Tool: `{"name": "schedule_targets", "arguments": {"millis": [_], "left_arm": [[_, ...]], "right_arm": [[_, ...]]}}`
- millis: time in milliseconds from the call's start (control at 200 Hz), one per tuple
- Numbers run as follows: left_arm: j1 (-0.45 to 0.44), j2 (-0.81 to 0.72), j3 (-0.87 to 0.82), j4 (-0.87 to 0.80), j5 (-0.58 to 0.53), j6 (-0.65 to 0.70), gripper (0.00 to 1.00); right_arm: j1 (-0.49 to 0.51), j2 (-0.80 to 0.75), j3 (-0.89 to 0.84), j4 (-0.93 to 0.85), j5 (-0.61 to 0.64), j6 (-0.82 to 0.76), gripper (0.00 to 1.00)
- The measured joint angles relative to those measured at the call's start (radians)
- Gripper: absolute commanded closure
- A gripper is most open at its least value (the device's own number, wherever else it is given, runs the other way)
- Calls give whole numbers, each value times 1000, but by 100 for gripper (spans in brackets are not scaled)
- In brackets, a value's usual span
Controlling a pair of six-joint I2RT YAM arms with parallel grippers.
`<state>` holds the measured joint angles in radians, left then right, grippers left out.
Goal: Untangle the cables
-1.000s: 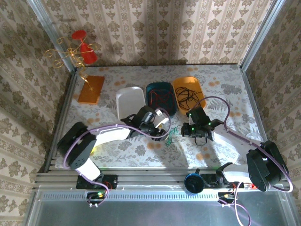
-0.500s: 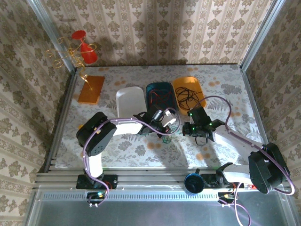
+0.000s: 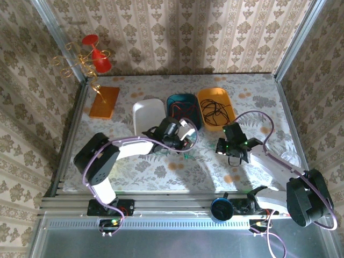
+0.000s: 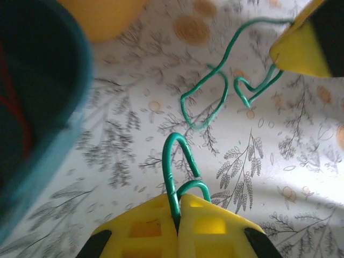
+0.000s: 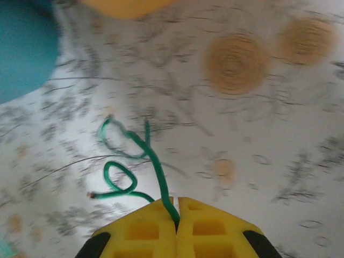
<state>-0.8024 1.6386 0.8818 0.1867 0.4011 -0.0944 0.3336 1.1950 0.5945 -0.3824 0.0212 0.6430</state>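
Pinched between tightly closed left fingers (image 4: 142,231) and, further along, closed right fingers (image 5: 207,228): thin green cable (image 4: 203,105) looping over floral tabletop (image 4: 279,177).

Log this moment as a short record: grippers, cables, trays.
left gripper: shut on green cable
right gripper: shut on the green cable's other part
green cable: loose loops between the two grippers
teal tray: holds red cable
orange tray: holds black cable
white tray: left of teal tray
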Motion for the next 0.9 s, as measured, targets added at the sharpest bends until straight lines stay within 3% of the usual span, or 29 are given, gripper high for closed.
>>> {"name": "schedule_targets", "arguments": {"millis": [180, 315, 455, 645, 900], "left_arm": [[80, -123, -29, 82, 31, -77, 100], [92, -152, -30, 111, 42, -102, 100], [90, -153, -34, 122, 44, -123, 100], [90, -149, -57, 163, 44, -162, 100], [90, -146, -58, 189, 45, -183, 100]], "right_arm": [[-37, 1, -28, -11, -5, 23, 88], [-22, 2, -28, 21, -71, -5, 63], [54, -31, -26, 62, -124, -59, 51], [132, -103, 18, 122, -198, -115, 52], [175, -61, 110, 239, -383, -118, 61]]}}
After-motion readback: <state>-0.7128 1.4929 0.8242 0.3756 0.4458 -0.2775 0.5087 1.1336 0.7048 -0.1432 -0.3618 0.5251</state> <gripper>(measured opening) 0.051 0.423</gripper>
